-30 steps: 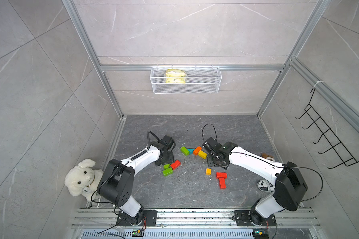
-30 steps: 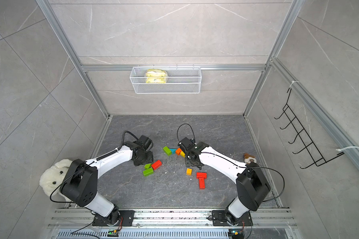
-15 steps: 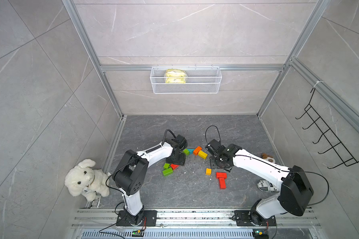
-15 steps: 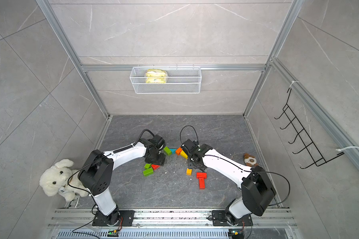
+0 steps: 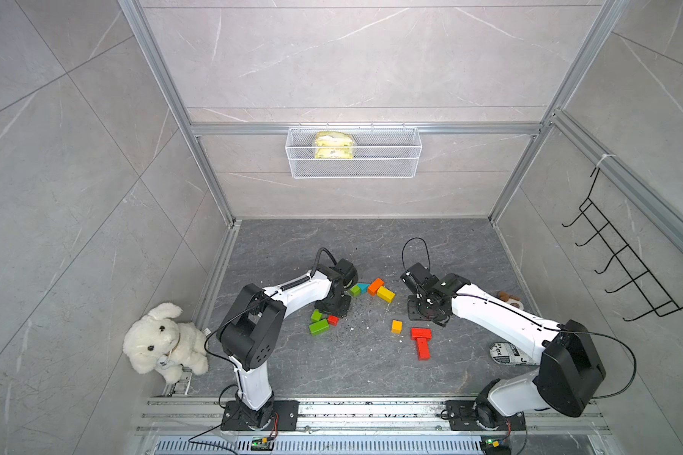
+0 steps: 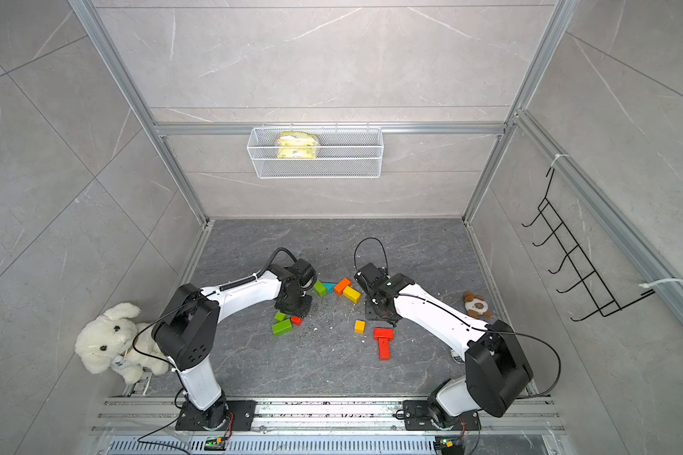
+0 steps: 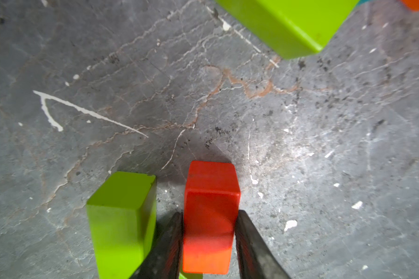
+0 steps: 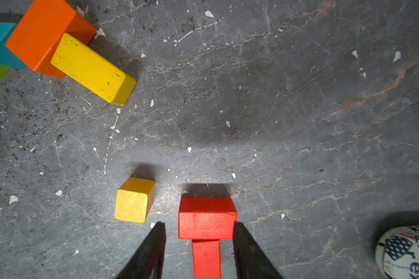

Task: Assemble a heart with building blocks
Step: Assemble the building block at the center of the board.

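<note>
Small red block [image 7: 211,190] between closing jaws of left tool [image 7: 210,213]; green block [image 7: 121,217] beside.

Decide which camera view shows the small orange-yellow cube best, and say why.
The right wrist view: the orange-yellow cube appears large and sharp, with its top and side faces visible. In both top views it is only a tiny spot. The left wrist view does not show it.

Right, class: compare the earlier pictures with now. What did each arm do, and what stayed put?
The left gripper swung in toward the middle and is closing on the small red block. The right gripper drew back from the yellow bar to hover near the red crossbar block, not yet gripping it. The green blocks, cube and rest stayed put.
</note>
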